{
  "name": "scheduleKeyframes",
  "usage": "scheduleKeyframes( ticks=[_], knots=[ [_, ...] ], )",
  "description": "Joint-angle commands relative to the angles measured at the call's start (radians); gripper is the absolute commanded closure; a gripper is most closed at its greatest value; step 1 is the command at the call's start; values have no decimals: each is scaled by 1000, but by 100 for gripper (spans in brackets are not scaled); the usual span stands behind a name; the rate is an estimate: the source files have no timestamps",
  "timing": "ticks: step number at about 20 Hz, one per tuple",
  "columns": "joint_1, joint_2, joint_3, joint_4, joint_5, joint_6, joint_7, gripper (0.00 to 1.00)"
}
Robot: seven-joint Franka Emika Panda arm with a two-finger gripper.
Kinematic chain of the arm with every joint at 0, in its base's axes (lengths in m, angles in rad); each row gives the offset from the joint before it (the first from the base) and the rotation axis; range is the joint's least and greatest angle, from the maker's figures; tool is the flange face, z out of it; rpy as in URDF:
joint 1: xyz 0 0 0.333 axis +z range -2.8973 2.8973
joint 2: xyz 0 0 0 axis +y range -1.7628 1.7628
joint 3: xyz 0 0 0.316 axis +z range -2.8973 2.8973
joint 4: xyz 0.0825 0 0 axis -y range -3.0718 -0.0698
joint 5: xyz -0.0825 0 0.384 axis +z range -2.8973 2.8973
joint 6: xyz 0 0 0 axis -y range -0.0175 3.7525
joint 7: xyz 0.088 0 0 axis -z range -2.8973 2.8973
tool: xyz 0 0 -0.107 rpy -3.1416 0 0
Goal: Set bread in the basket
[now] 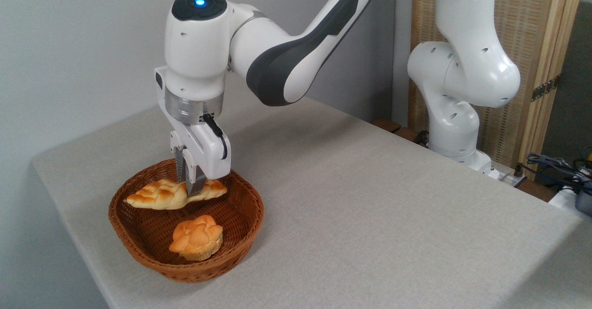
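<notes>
While the white robot arm's two-finger gripper (pixel 188 186) pinches the long, golden-orange braided bread (pixel 173 194) near its middle, the loaf sits over the back part of the oval brown woven basket (pixel 138 249). I cannot tell if it is already resting on the wicker or is a little bit above it. The loaf's long way runs left to right, right under the fingers, and the small round knotted bun (pixel 196 236) lies nearer the front, so letting go looks like the next job.
</notes>
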Motion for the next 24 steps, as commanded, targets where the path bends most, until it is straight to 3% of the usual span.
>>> scheduleKeyframes(
  ticks=[1,8,12,17,20,24],
  knots=[
    [-4,8,1,17,-8,8,-14,0],
    [-4,5,1,19,-6,-1,-9,0],
    [-2,-38,10,28,15,-56,-9,0],
    [2,-96,14,164,208,-411,-29,0],
    [2,-96,13,278,325,-554,-144,0],
    [5,-95,17,356,389,-637,-161,0]
  ],
)
